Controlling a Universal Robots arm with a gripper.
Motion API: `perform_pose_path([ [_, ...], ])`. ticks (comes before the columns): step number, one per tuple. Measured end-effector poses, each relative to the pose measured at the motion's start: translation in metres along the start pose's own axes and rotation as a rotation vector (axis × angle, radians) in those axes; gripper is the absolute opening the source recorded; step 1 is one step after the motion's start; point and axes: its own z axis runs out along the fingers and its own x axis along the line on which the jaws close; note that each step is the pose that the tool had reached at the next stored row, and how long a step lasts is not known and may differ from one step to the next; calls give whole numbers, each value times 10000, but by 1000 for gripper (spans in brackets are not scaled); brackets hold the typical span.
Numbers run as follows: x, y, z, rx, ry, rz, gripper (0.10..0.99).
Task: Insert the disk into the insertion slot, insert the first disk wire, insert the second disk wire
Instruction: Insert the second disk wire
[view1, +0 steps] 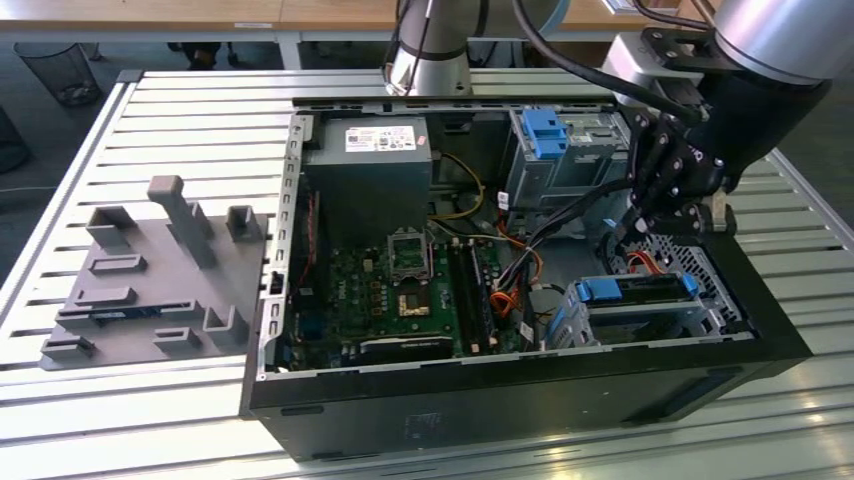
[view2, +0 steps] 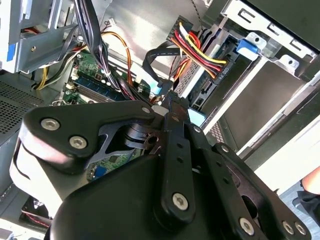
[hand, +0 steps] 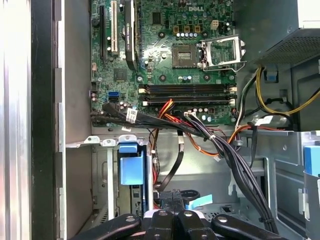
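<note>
The disk (view1: 638, 292), with its blue carrier, lies inside the insertion slot (view1: 703, 272), a low perforated cage at the case's corner on the exterior view's right. In the first wrist view, the carrier of the disk (hand: 131, 166) sits between the cage rails. My gripper (view1: 663, 226) hangs just above the slot. In both wrist views its fingers are pressed together, gripper (view2: 171, 99) and gripper (hand: 173, 194), apparently on the end of a black flat disk wire (view2: 152, 59) with a blue plug. A red, yellow and black disk wire (view2: 202, 56) ends in a black plug beside the disk (view2: 248, 46).
A taller grey cage with a blue latch (view1: 550, 135) stands behind the slot. The motherboard (view1: 400, 285) and a power supply (view1: 370, 165) occupy the case's left half in the exterior view. Loose cable bundles (hand: 220, 145) cross near the gripper. A grey fixture block (view1: 147, 280) rests on the slatted table.
</note>
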Motion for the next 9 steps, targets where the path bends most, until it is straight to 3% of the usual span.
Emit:
perform_pose_path([
  [9, -47, 4, 2, 0, 1, 0, 106],
])
